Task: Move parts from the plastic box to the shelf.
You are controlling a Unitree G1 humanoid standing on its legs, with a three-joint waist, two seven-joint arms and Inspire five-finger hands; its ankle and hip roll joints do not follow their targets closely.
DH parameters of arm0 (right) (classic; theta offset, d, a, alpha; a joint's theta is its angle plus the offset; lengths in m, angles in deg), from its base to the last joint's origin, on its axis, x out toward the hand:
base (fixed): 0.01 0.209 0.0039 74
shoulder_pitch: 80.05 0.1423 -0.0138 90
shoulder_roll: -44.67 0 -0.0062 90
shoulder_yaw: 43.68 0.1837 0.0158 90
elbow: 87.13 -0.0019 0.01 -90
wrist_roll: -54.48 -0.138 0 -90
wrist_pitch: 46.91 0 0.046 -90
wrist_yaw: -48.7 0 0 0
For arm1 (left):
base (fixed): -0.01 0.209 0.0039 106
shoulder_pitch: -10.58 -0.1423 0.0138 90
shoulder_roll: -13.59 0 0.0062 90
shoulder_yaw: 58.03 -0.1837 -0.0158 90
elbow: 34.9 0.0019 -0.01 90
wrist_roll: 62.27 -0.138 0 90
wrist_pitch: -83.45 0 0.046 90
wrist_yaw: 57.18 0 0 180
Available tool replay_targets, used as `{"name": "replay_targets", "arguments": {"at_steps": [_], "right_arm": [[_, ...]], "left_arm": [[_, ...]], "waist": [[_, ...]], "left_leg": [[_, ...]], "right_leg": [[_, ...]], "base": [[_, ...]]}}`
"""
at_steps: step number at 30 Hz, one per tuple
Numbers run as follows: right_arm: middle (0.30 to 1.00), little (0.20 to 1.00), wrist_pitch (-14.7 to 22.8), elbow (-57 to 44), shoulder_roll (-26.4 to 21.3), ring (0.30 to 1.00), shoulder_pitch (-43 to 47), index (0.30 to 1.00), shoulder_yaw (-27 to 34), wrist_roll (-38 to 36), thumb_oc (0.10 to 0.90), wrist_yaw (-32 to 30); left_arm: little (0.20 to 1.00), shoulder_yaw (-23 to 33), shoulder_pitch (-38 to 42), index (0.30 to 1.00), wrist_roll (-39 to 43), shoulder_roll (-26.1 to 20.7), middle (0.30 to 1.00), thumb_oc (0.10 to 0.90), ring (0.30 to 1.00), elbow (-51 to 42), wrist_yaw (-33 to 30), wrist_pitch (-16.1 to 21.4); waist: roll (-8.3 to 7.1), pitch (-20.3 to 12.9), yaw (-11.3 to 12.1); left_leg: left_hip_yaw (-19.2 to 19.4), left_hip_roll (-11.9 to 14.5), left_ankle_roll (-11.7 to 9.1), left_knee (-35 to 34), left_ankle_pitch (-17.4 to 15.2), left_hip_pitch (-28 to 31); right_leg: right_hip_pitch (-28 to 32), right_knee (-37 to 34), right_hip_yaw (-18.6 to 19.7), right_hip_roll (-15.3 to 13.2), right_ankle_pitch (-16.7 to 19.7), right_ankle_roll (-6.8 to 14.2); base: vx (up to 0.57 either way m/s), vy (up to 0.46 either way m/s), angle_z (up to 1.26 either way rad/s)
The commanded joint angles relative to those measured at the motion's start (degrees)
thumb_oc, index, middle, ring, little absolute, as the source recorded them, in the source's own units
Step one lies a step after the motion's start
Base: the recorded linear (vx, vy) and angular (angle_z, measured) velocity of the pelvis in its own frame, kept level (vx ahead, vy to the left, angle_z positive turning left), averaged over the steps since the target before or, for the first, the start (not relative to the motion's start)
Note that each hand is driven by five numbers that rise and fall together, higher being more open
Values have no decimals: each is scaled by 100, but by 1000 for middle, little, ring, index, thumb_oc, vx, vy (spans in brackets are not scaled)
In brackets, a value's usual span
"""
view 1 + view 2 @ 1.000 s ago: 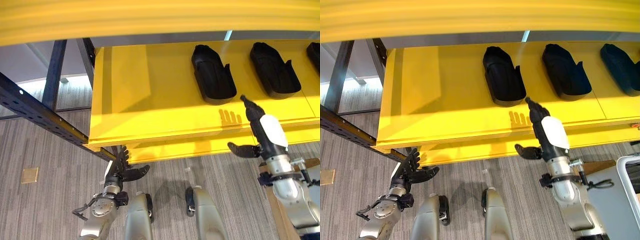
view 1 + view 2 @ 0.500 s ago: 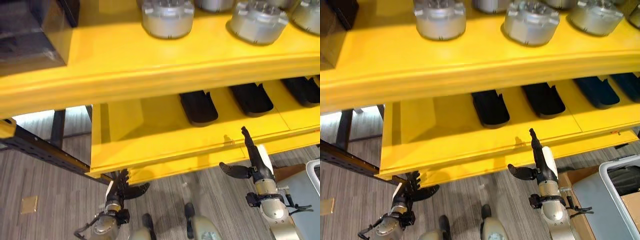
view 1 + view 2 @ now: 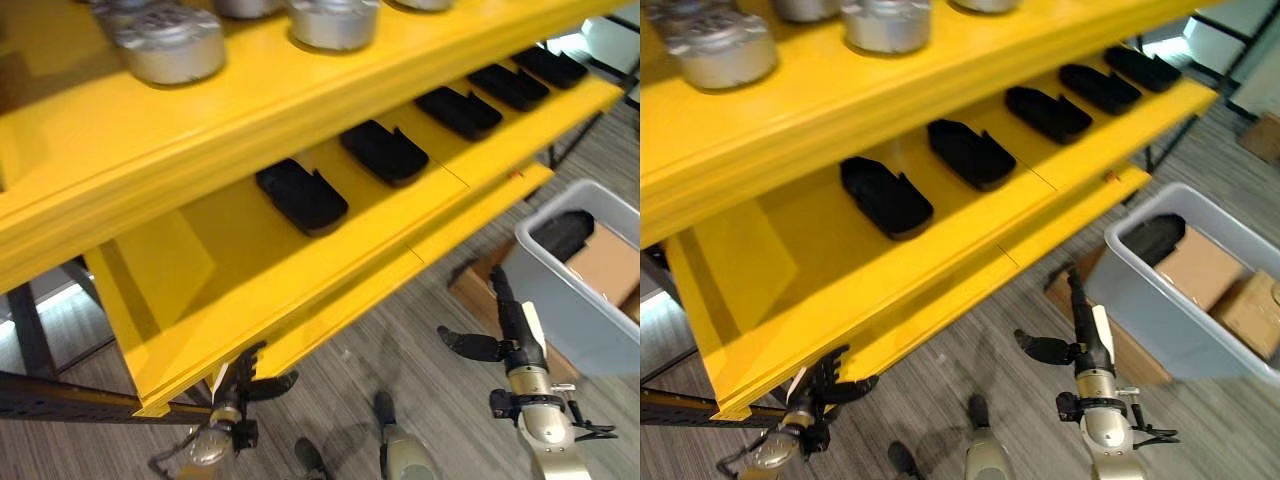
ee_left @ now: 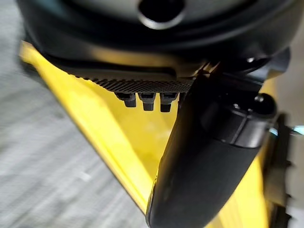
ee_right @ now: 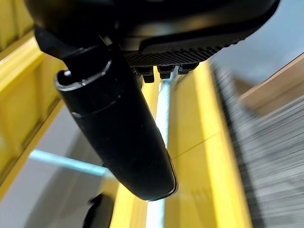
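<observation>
Several black parts lie in a row on the yellow shelf's (image 3: 250, 270) lower board; the nearest black part (image 3: 300, 195) is the leftmost. A grey plastic box (image 3: 570, 290) stands on the floor at the right, with a black part (image 3: 565, 232) and cardboard boxes in it. My right hand (image 3: 505, 325) is open and empty, raised beside the box's near corner. My left hand (image 3: 245, 378) is open and empty, low under the shelf's front left corner.
Round silver metal parts (image 3: 170, 45) stand on the yellow upper board. A dark steel beam (image 3: 60, 400) runs along the lower left. A flat cardboard piece (image 3: 475, 285) lies on the grey floor under the plastic box.
The camera has swung to the right, bringing the grey plastic box into view. Both hands stay open and empty; the right hand now sits off the shelf's edge.
</observation>
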Motion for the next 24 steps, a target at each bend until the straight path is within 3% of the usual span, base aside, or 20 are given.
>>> {"name": "replay_targets", "arguments": {"at_steps": [1,2,3,5,6,9,15,19,21,24], "right_arm": [[1000,1000,543,-565,-161,1000,383,1000,3,-55,900,-1],[1000,1000,531,-628,-156,1000,402,1000,-23,-59,900,41],[1000,1000,524,-646,-149,1000,390,1000,-38,-67,900,66],[1000,1000,495,-769,-174,1000,165,1000,39,-61,900,194],[1000,1000,488,-830,-200,1000,86,1000,92,-66,900,219],[1000,1000,513,-972,-372,1000,-90,1000,247,-183,900,306],[1000,1000,552,-1042,-484,1000,-118,1000,338,-130,900,159],[1000,1000,571,-1036,-575,1000,-128,1000,256,-110,900,146],[1000,1000,577,-1029,-564,1000,-147,1000,236,-143,900,160],[1000,1000,577,-979,-590,1000,-173,1000,129,-156,900,182]], "left_arm": [[1000,838,-301,1000,35,-71,1000,900,1000,-757,-31,528],[1000,986,-484,1000,39,-69,1000,900,1000,-764,25,512],[1000,1052,-562,1000,11,-73,1000,900,1000,-767,55,495],[1000,1191,-741,1000,-7,42,1000,900,1000,-685,127,460],[1000,1211,-778,1000,2,76,1000,900,1000,-695,156,457],[1000,1189,-885,1000,-55,273,1000,900,1000,-680,298,430],[1000,985,-776,1000,-78,330,1000,900,1000,-691,335,416],[1000,877,-489,1000,-90,218,1000,900,1000,-794,213,456],[1000,862,-446,1000,-78,199,1000,900,1000,-808,207,460],[1000,840,-391,1000,-45,155,1000,900,1000,-898,193,465]], "waist": [[-234,-222,439],[-346,-271,551],[-429,-298,584],[-553,-339,553],[-534,-334,535],[-264,-357,334],[140,-268,163],[205,-112,31],[206,-102,22],[167,-46,72]], "left_leg": [[-431,148,-519,41,-336,350],[-222,272,-595,175,-318,318],[-87,374,-642,296,-322,297],[91,623,-809,422,-222,357],[123,713,-881,431,-150,397],[251,1158,-1252,174,350,594],[209,1594,-1618,244,998,684],[275,1996,-1744,535,1298,772],[243,2095,-1775,664,1409,756],[-103,2347,-1789,1266,1727,641]], "right_leg": [[378,-492,165,-741,773,427],[506,-791,-113,-898,1063,499],[577,-992,-122,-889,1165,508],[599,-1249,12,-730,1041,516],[611,-1261,60,-645,975,492],[726,-1378,51,-112,309,241],[832,-1163,69,352,-204,-77],[545,-350,268,684,-770,-406],[526,-308,316,769,-834,-481],[562,-234,543,1073,-1018,-708]], "base": [[-163,-292,-250],[-96,-310,-194],[-70,-383,-162],[12,-392,-102],[72,-439,-93],[81,-341,-49],[90,-205,-1],[62,-253,-13],[56,-208,-24],[100,-303,-31]]}}
